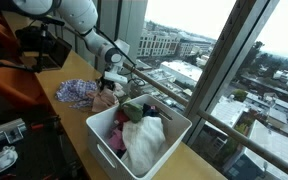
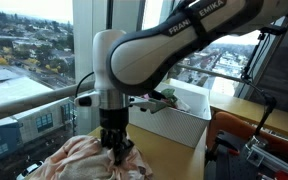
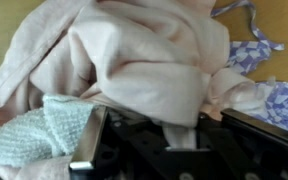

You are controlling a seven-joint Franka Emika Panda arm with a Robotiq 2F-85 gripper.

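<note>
Pinching a thin fold of the pink cloth (image 3: 154, 60), heaped on the tabletop (image 1: 72, 70) beside the white basket (image 1: 102, 140), the end effector (image 2: 116, 150) is clamping together on it. The fold is likely risking a slip, or is snagging the teal towel (image 3: 34, 130) touching it.

Readable lettering — one brand name
In an exterior view the white robot arm (image 2: 189, 42) bears "FRANKA EMIKA" in light capitals.

Soft, matt pink cloth (image 3: 154, 60); nubby pale-green terry towel (image 3: 34, 130); finely ribbed white bin (image 1: 102, 137), probably plastic; matt wood-grain table (image 1: 74, 68).
</note>
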